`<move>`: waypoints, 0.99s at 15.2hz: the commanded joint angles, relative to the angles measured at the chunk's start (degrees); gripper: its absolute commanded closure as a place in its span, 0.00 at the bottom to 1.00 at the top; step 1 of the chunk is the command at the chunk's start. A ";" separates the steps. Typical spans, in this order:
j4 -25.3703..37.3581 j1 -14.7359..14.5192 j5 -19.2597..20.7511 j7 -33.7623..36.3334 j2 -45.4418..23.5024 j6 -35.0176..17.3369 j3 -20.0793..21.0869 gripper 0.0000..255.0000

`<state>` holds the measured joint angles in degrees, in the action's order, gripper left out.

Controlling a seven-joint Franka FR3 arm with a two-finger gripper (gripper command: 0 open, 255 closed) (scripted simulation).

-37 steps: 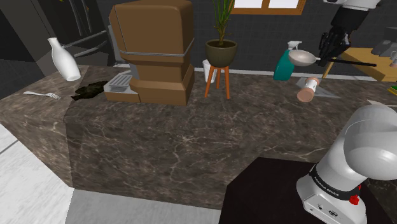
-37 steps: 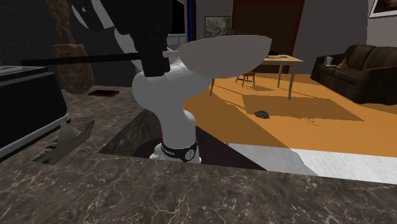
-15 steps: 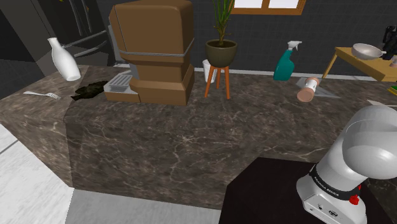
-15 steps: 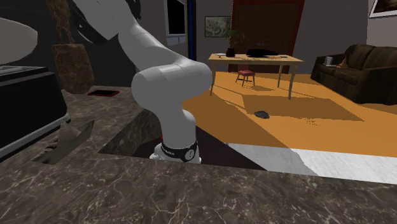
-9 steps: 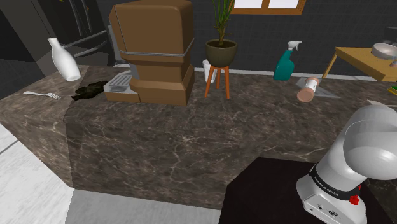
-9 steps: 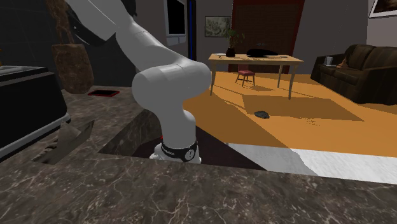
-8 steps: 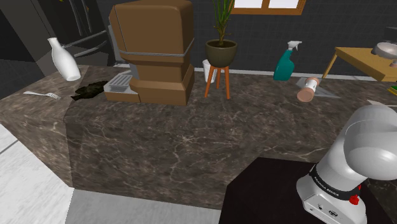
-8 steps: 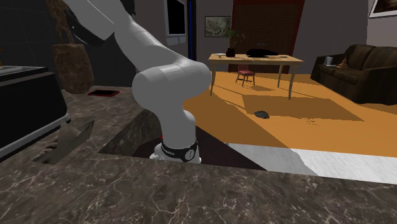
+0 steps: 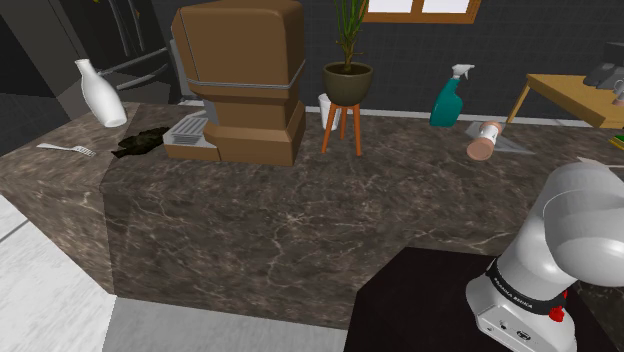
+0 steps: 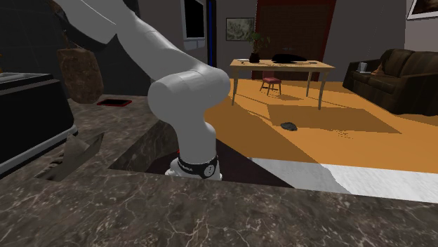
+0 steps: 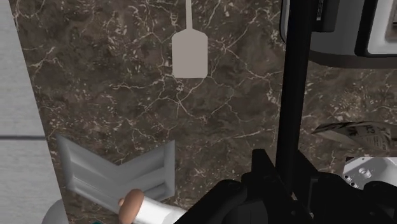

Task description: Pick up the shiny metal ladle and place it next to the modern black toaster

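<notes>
- Clamping the ladle point(image 11: 293, 83) by its thin black handle (a finger on either side), the gripper point(image 11: 285, 170) hung over the dark marble counter point(image 11: 114, 95).
- The handle ran past the edge of the black toaster point(image 11: 331, 56), close beside it.
- A grey spatula point(image 11: 189, 54) lay farther off; a brown-capped bottle point(image 11: 143, 210) lay near the gripper.

The ladle point(image 11: 292, 95), its thin black handle clasped in the claw point(image 11: 287, 173), reaches across the edge of the black toaster point(image 11: 337, 56).

A dark marble counter point(image 9: 260, 235) stood before a dark wall point(image 9: 400, 50) with a wood-framed window point(image 9: 420, 8). Beyond it lay an orange floor point(image 10: 351, 147), a wooden table point(image 10: 284, 65), a dark sofa point(image 10: 396, 77) and a framed picture point(image 10: 241, 28).
</notes>
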<state>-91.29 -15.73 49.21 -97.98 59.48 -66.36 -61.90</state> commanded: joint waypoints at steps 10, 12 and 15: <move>-5.71 1.48 3.65 -0.49 4.12 -4.74 -3.49 1.00; -7.28 2.02 4.20 -0.20 4.94 -5.68 -3.93 1.00; -9.51 2.76 5.07 0.21 6.13 -7.08 -4.67 1.00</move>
<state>-99.73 -13.43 53.95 -97.97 65.09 -72.88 -66.38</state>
